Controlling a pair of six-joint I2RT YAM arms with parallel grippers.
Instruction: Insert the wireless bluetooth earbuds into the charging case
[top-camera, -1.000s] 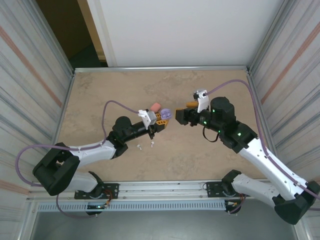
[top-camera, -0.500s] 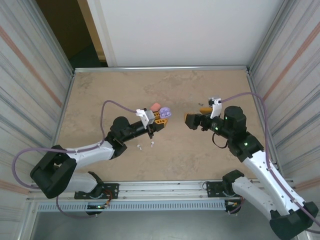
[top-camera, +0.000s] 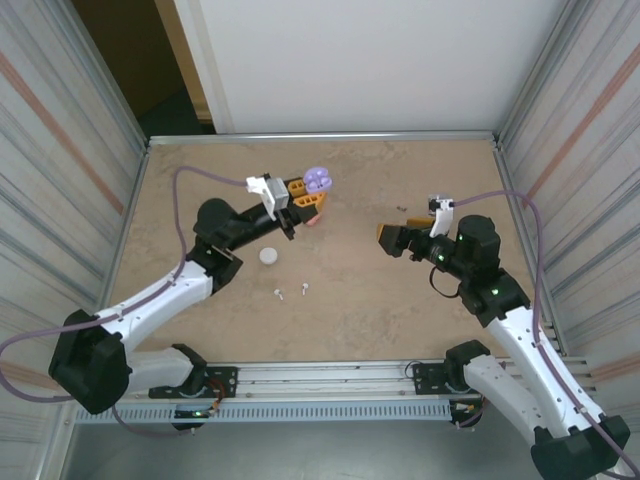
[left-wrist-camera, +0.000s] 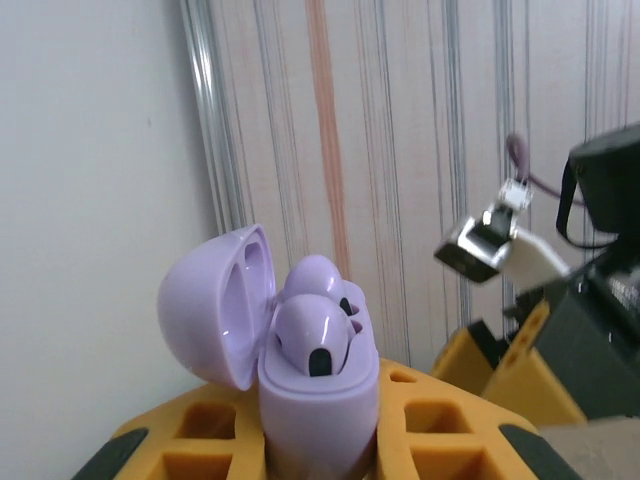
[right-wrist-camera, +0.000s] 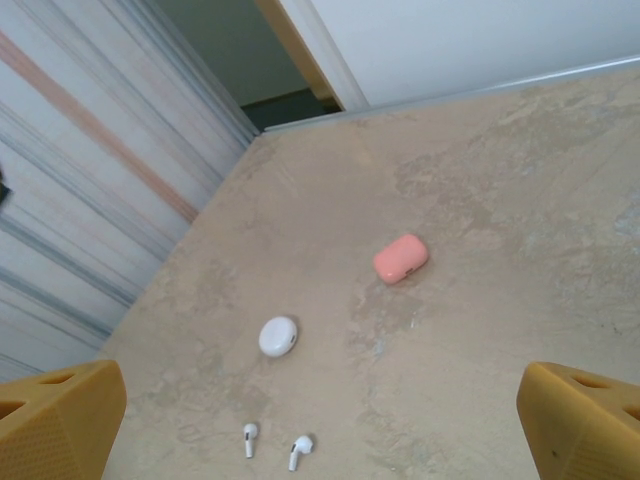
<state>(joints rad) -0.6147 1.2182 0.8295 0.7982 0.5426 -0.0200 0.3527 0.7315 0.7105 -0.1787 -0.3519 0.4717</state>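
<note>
My left gripper (top-camera: 308, 192) is raised above the table and shut on the purple charging case (top-camera: 318, 180). In the left wrist view the case (left-wrist-camera: 316, 400) stands upright between the orange fingers (left-wrist-camera: 200, 430) with its lid open and two purple earbuds (left-wrist-camera: 312, 335) seated inside. Two white earbuds (top-camera: 280, 294) (top-camera: 303, 288) lie loose on the table, also in the right wrist view (right-wrist-camera: 249, 438) (right-wrist-camera: 299, 450). My right gripper (top-camera: 392, 238) hovers open at the right, its fingers (right-wrist-camera: 60, 420) wide apart with nothing between them.
A round white case (top-camera: 268, 256) (right-wrist-camera: 278, 336) lies shut left of centre. A coral-pink case (right-wrist-camera: 401, 258) lies shut farther back, partly under the left gripper from above. Striped walls enclose the table on both sides, and a white panel stands at the back.
The left arm has swung back and left, carrying the purple case up and away from the right gripper and uncovering the white case. The right gripper has drawn back to the right.
</note>
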